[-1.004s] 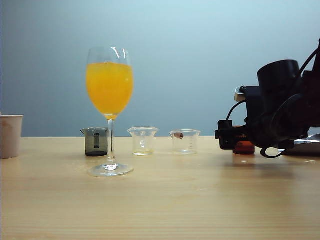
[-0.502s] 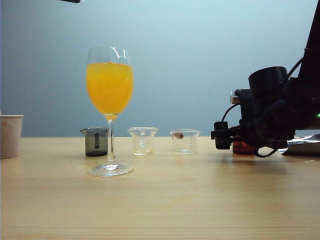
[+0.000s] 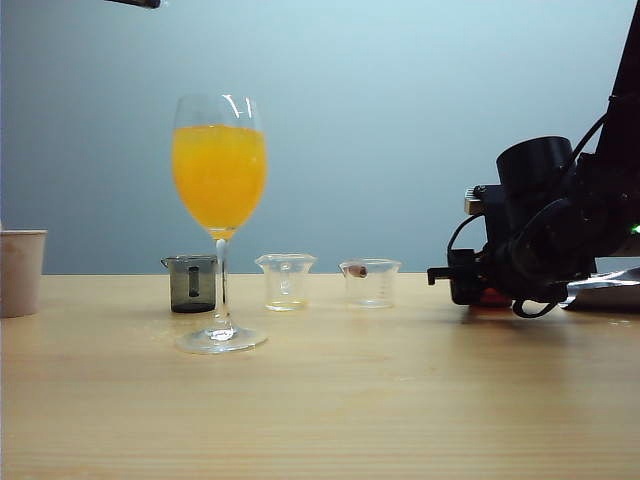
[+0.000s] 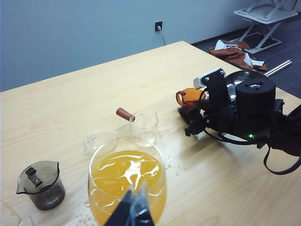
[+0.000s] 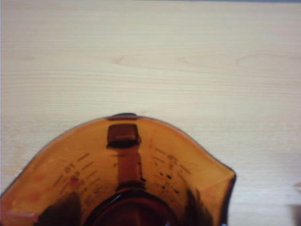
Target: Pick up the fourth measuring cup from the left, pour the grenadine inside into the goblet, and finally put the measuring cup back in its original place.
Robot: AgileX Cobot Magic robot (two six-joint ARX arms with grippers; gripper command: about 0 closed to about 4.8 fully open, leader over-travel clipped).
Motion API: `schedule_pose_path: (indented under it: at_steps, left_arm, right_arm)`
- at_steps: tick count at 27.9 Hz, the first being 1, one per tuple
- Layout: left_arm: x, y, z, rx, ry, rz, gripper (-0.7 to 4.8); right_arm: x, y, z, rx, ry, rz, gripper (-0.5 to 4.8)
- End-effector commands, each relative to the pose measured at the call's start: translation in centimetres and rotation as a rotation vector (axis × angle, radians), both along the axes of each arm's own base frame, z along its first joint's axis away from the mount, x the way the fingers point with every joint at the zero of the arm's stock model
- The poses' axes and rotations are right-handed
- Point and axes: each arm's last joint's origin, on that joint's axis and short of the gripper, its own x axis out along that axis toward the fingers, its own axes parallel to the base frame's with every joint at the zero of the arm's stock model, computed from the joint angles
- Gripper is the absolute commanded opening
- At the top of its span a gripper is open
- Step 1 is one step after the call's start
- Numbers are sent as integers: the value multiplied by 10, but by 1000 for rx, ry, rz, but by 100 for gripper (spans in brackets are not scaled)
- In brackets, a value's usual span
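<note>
From the front: goblet [image 3: 220, 200] standing near the left on the surface [image 3: 320, 400], already full of orange juice, clear of the row of cups behind so pouring has room. Right pincer [image 3: 452, 281] low at the far right, level with the amber cup [image 3: 491, 297], of which only a reddish sliver peeks out beneath it. Left pincer [image 3: 135, 2] parked high at the top edge, out of the way.

From the left wrist: left pincer [image 4: 134, 208] hanging over the goblet [image 4: 127, 186], tips pressed together, holding nothing. Right pincer [image 4: 195, 106] straddling the amber cup [image 4: 186, 97]. Contact impossible to tell.

From the right wrist: amber cup [image 5: 117, 174] very close, upright on the surface [image 5: 150, 56], grenadine [image 5: 129, 214] dark at its bottom. No fingers visible, so gap and grip undecidable; probably mid-grasp.
</note>
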Motion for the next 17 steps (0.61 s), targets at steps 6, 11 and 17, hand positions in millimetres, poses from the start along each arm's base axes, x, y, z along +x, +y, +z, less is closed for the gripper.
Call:
schedule_pose_path:
  at_steps: [6, 11, 17]
  left_arm:
    - [0, 0, 2, -6, -10, -3, -6]
    - [0, 0, 2, -6, -11, -1, -5]
    - [0, 0, 4, -10, -25, 19, -5]
  right_arm:
    - [1, 1, 8, 11, -58, 4, 170]
    - [0, 3, 26, -24, -97, 29, 170]
    - [-8, 13, 57, -41, -116, 169, 170]
